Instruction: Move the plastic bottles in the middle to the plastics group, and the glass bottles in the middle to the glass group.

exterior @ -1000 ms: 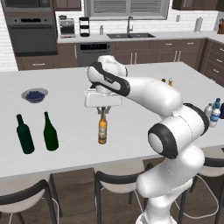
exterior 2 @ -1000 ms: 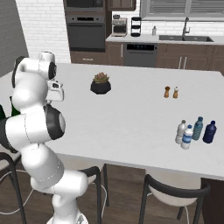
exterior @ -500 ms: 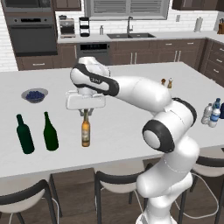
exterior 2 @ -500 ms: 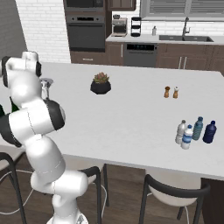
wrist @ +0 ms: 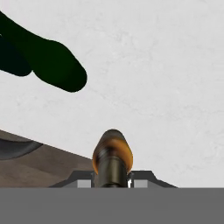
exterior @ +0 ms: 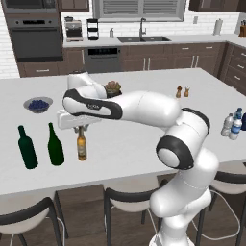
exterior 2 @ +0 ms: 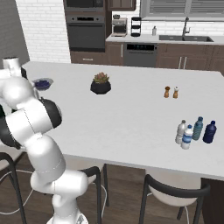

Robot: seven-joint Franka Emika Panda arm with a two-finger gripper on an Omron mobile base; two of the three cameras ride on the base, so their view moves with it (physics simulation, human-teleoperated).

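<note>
- Step in hand: set the amber bottle (exterior: 81, 146) down with the green bottles (exterior: 55, 145). The four plastic bottles (exterior 2: 195, 131) already stand together near the table's (exterior: 144, 139) right edge, so this looks like the last transfer.
- Pincer state: the pincer (exterior: 80, 128) is closed on the neck of the amber bottle. The bottle hangs upright below the hand, near the front edge of the table.
- Position: in the left base view, the amber bottle is just beside the nearer green bottle, at its 3 o'clock. The second green bottle (exterior: 27, 148) stands further out at 9 o'clock.
- In the hand view, the amber bottle (wrist: 112, 159) sits between the fingertips, with the dark green bodies (wrist: 54, 65) at 10 o'clock, apart from it.
- Whether the base touches the table cannot be told. Lower straight down until it rests flat before opening.
- Keep the bottle vertical; a tilted release risks a topple into the green bottle.
- Open the pincer fully, then lift straight up along the neck. Avoid any sideways pull toward 9 o'clock.
- Keep the drop point back from the front edge.
</note>
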